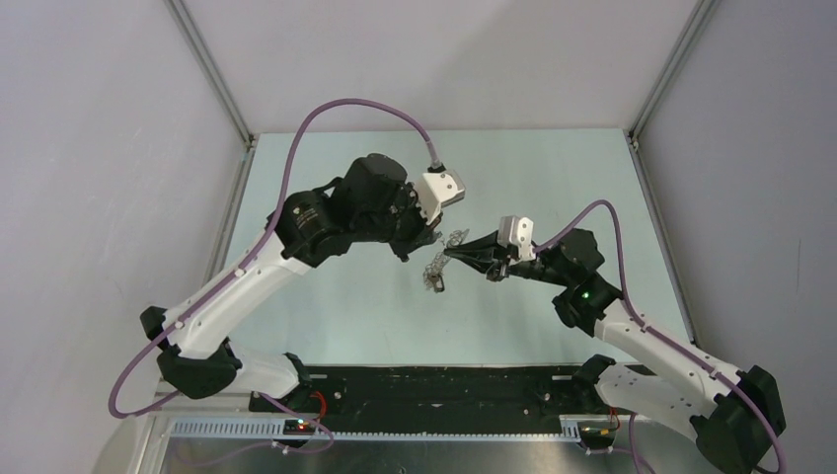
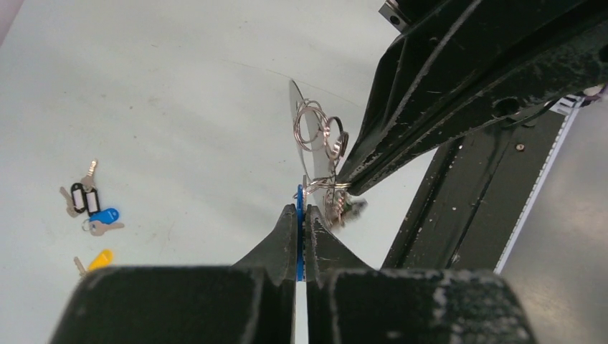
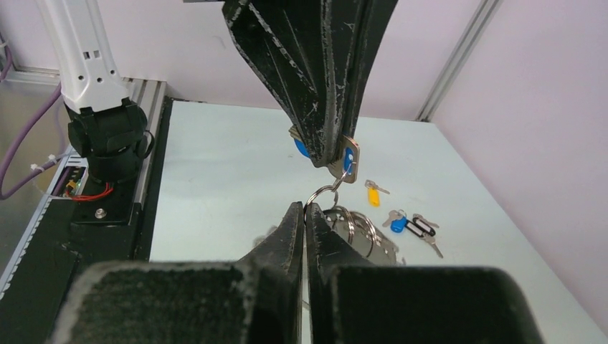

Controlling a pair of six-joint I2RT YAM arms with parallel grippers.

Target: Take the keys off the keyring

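My left gripper point(image 2: 300, 209) is shut on a blue-headed key point(image 2: 299, 193), held edge-on above the table. In the right wrist view the key point(image 3: 349, 158) sticks out below the left fingers point(image 3: 315, 86). A small split ring point(image 3: 324, 193) links it to my right gripper point(image 3: 305, 208), which is shut on that ring. The pale grey keyring point(image 2: 304, 147) hangs beside it with more silver rings point(image 2: 314, 125). In the top view both grippers, left point(image 1: 437, 241) and right point(image 1: 452, 255), meet over the bundle point(image 1: 434, 269).
Loose keys lie on the table: a yellow-headed one point(image 2: 100, 259) point(image 3: 372, 195), a blue-headed one point(image 2: 105, 215) point(image 3: 399, 221) and two black-tagged ones point(image 2: 78, 198) point(image 3: 421, 228). The black base rail point(image 1: 444, 385) runs along the near edge. Enclosure walls and posts point(image 1: 212, 69) surround the table.
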